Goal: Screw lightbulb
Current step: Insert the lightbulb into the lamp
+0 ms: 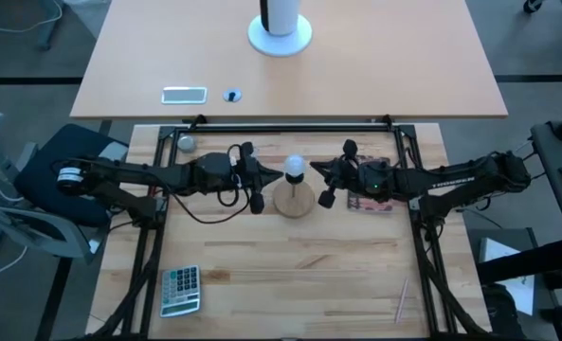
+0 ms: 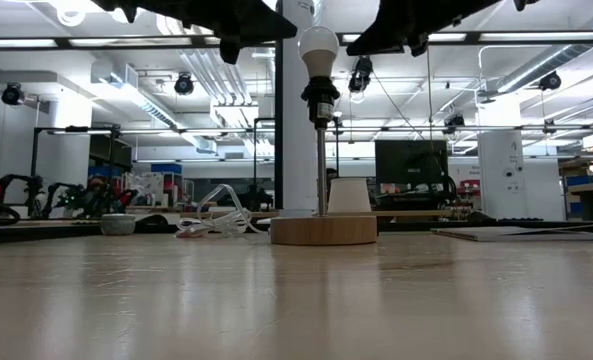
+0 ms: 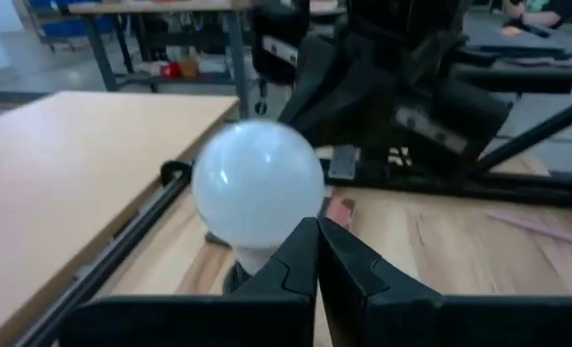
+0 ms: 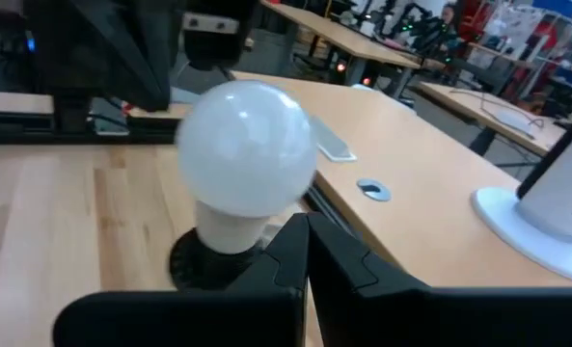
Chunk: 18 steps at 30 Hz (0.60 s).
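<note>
Now I see my left gripper (image 3: 316,253) with fingers pressed together, just beside the lightbulb (image 1: 295,169); my right gripper (image 4: 308,253) likewise closed, opposite; the low view shows the bulb seated atop the wooden stand (image 2: 323,229).

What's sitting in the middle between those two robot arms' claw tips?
In the high view, the lightbulb sits between the left end effector and the right end effector, seated in a socket atop the round wooden stand. Neither visibly touches it.
</note>
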Each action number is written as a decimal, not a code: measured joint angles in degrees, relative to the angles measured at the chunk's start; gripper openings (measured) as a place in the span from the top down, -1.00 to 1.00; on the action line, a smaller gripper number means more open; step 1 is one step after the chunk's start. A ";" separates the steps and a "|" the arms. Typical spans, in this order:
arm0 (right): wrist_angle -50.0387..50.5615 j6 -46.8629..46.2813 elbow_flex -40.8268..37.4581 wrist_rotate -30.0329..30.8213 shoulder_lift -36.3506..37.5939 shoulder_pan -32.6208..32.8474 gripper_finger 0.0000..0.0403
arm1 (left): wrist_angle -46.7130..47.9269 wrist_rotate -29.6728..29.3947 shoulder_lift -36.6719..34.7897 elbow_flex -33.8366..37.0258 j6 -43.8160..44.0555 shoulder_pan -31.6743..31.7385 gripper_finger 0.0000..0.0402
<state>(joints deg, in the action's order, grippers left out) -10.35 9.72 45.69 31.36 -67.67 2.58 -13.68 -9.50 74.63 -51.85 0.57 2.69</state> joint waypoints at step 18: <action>-2.40 -0.74 0.00 -8.14 -0.03 -2.46 0.99 | -1.87 -3.40 2.58 0.01 -0.01 0.75 1.00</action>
<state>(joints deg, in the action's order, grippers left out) -12.75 8.99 45.69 23.22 -67.70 0.13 -15.54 -12.90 77.21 -51.83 0.56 3.44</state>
